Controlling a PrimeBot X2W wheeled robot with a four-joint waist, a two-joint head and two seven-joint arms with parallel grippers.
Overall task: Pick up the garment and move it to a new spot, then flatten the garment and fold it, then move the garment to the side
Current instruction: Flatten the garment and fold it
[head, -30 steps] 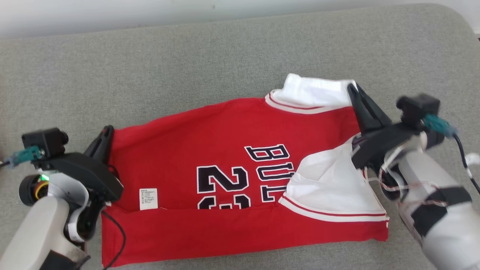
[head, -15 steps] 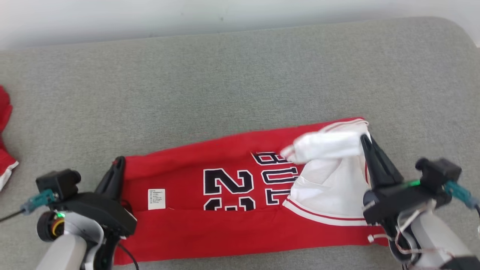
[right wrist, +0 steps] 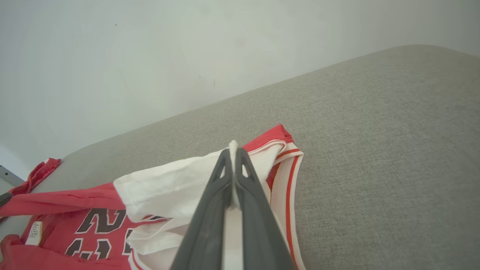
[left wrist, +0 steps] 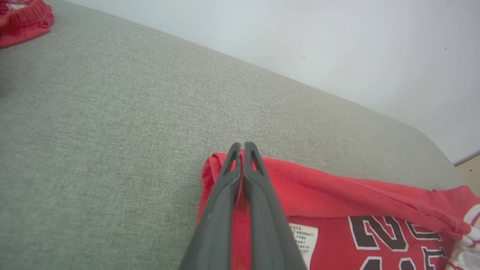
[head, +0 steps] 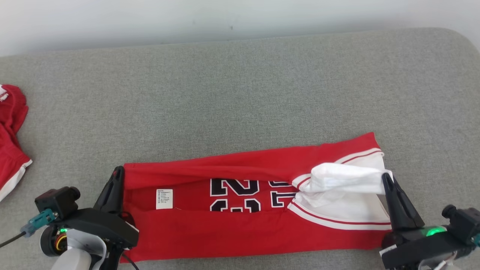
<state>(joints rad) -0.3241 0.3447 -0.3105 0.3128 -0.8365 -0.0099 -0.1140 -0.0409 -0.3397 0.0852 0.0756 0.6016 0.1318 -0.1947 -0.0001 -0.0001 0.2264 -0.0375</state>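
Left end effector (head: 119,171) pinches the left edge of the red jersey (head: 225,228), which lies folded lengthwise on the grey cushion (head: 240,93), near its front. Right end effector (head: 386,179) pinches the jersey's white folded-over part. Judged light, limp, sagging between grips: hold end corners. Wrist views confirm cloth inside each pinch; head view shows the full span.

The red garment (head: 240,232) carries black block characters with white outlines: a numeral "2" (left wrist: 378,232) is legible in the left wrist view, while the second numeral (head: 234,206) next to it and the lettering (head: 280,194) beside both are cut off by folds of cloth and cannot be read. A white label (head: 164,198) near the garment's left end bears several lines of small print, too fine to read.
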